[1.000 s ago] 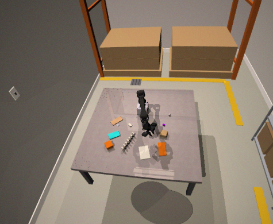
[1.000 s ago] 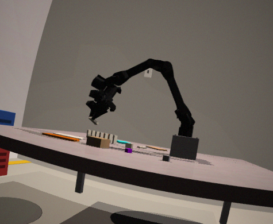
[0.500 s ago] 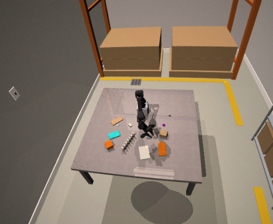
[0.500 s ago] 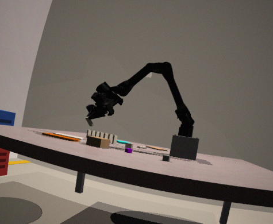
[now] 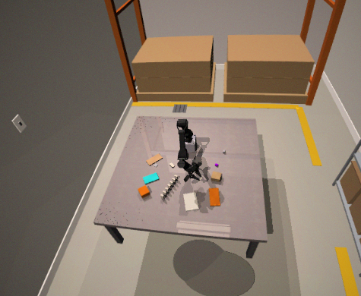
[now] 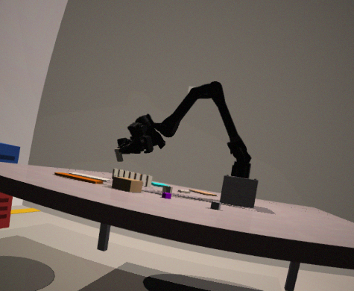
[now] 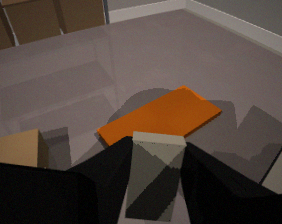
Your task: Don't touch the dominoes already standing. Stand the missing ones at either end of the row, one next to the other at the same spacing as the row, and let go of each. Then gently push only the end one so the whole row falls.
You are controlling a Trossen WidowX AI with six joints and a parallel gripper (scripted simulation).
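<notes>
Several pale dominoes point(image 5: 169, 187) point(image 6: 132, 174) stand upright in a slanting row. My gripper point(image 6: 119, 150) point(image 7: 156, 147) is shut on a pale grey domino point(image 6: 119, 155) point(image 7: 154, 180) and holds it in the air, well above the table. The domino points outward from the fingertips, tilted. In the top view the gripper is right of the row's back end. A small pale piece point(image 5: 172, 165) point(image 6: 184, 191), seemingly a domino, lies flat behind the row. A small greyish block point(image 6: 167, 189) shows behind the purple cube; I cannot tell what it is.
A tan box point(image 5: 216, 176) point(image 6: 128, 184) point(image 7: 17, 147), an orange slab point(image 5: 214, 196) point(image 7: 162, 115) and a white slab point(image 5: 191, 201) lie right of the row. Left are a cyan slab point(image 5: 150, 177) and an orange block point(image 5: 144, 190). A purple cube point(image 5: 216, 165) point(image 6: 166, 195) lies behind the tan box.
</notes>
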